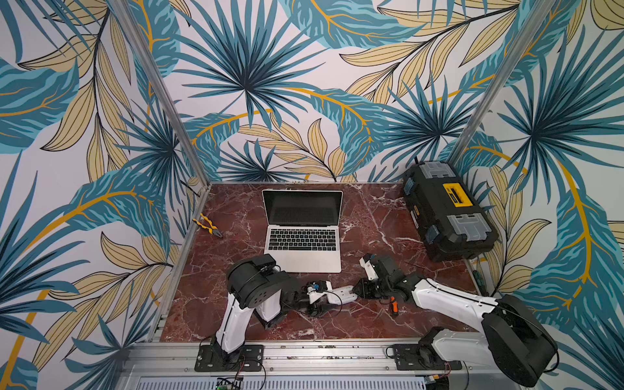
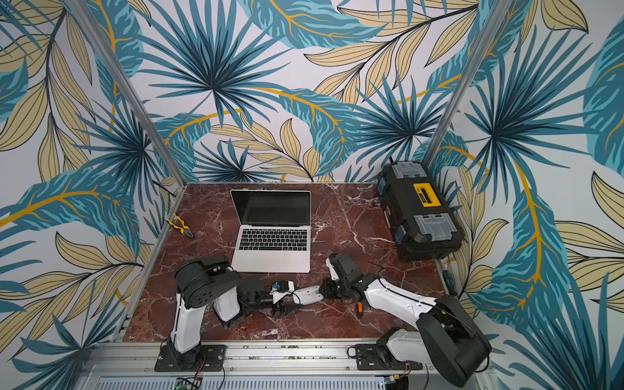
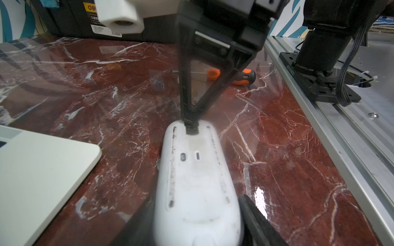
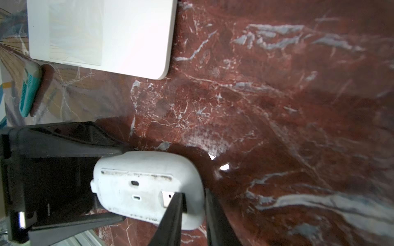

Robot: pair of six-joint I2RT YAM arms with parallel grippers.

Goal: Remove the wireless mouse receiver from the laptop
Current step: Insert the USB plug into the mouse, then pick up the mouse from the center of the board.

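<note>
1. Saw left hand (image 4: 119, 183) closed on upturned mouse (image 3: 196, 181), a finger on each flank; fingers cut off in its own wrist view.
2. Saw right hand (image 3: 190, 120) tip-down on receiver (image 3: 192, 129), lodged in the mouse's underside slot, half hidden by a finger; fingers narrowly parted; could not tell whether gripping.
3. Found laptop (image 1: 304, 236) open at mid-table (image 1: 371, 216), beyond both hands, screen dark; caught only a pale corner in wrist views; could not make out its ports.
4. Noted screwdriver (image 3: 241, 77) partly hidden behind right hand; toolbox (image 1: 445, 209) at back right corner; pliers (image 1: 207, 225) at left edge.
</note>
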